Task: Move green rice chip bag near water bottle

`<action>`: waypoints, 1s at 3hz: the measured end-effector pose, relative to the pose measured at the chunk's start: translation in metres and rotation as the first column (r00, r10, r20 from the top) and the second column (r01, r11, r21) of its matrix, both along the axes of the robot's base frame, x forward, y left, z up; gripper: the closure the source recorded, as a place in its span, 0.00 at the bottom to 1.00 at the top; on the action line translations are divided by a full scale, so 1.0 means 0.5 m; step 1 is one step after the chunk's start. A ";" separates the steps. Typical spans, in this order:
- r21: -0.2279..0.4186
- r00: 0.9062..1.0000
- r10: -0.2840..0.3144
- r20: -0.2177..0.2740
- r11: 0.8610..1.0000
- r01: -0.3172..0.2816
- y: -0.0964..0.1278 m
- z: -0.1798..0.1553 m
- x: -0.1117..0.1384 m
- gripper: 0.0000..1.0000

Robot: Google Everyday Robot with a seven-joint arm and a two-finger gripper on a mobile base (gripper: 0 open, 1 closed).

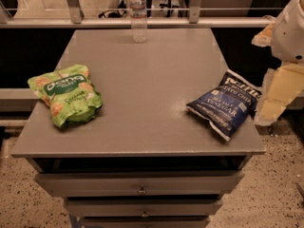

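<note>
The green rice chip bag (66, 94) lies flat near the left edge of the grey table top (152, 80). The water bottle (138, 14) stands upright at the middle of the table's far edge, well apart from the bag. My gripper (274, 101) hangs at the right side of the view, just off the table's right edge, beside the dark blue chip bag and far from the green bag. It holds nothing that I can see.
A dark blue potato chip bag (224, 105) lies near the table's right front corner. The table has drawers (141, 183) below its front edge. A rail and glass partition (199, 20) run behind the table. My white arm (290, 27) fills the upper right.
</note>
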State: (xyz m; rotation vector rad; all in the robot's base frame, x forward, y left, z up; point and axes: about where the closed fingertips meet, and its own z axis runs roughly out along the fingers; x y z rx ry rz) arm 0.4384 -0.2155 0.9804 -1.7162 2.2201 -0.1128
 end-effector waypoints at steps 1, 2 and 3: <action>0.002 1.000 0.001 0.003 1.000 -0.001 0.001 0.001 0.001 0.00; 0.089 0.999 0.031 -0.016 0.996 -0.029 0.080 -0.051 0.036 0.00; 0.185 0.997 0.073 -0.023 0.981 -0.067 0.171 -0.088 0.077 0.00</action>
